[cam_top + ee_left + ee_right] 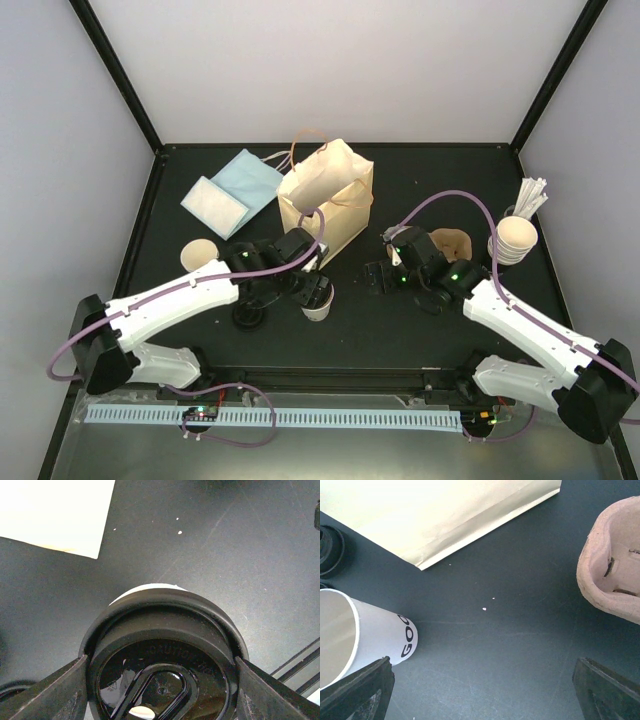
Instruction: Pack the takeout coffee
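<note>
The beige cup (200, 253) stands upright, axis vertical, near the counter's (400, 330) left edge. Left fingers (50, 695) hold a black lid (160, 645); right fingers (355, 695) spread wide.

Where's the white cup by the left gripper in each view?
Top external: white cup, low centre, just below the paper bag.
Left wrist: only a white sliver above the black lid.
Right wrist: lower left, open mouth showing.
Shared landmark: the paper bag, in all three.

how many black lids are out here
2: a lid held in the left gripper over the white cup, and a second lid on the table left of it. The bag may hide others.
</note>
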{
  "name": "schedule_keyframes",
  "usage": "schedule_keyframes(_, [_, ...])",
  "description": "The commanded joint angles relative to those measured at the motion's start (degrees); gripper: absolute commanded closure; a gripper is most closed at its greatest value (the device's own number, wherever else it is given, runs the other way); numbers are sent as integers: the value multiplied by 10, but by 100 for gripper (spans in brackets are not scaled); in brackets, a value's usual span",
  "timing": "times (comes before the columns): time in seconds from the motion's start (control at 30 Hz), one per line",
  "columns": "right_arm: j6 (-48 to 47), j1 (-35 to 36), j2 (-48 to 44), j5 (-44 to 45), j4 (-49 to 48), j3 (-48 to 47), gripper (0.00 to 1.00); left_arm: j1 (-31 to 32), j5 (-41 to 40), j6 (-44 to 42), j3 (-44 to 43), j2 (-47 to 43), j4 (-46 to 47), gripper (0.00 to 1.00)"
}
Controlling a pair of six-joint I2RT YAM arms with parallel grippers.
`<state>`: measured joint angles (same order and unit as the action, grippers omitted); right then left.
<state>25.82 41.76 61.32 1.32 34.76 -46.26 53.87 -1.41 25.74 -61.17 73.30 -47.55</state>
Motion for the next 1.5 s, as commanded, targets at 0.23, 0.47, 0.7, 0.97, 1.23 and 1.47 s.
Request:
schedule_keyframes(0.23, [-5,-2,-10,-4,-6,-7,0,14,-24,-23,-46,49,-21,41])
schedule_keyframes(0.47, [-6,-2,-10,-3,-3,-6,0,20,-30,-26,-58,69,-29,41])
schedule_keyframes(0.7, [-6,-2,-8,-4,-6,-6,0,35,-50,-27,-83,70,-55,43])
schedule_keyframes(0.97, [-9,-2,-5,-3,-5,-10,0,39,-74,-20,-107,69,-95,42])
schedule_keyframes(1.23, [-10,-2,-4,-6,-3,-7,0,39,-99,-6,-90,75,-111,43])
schedule_keyframes(1.47, [-11,-2,-4,-7,-2,-12,0,39,-80,-7,-78,85,-86,42])
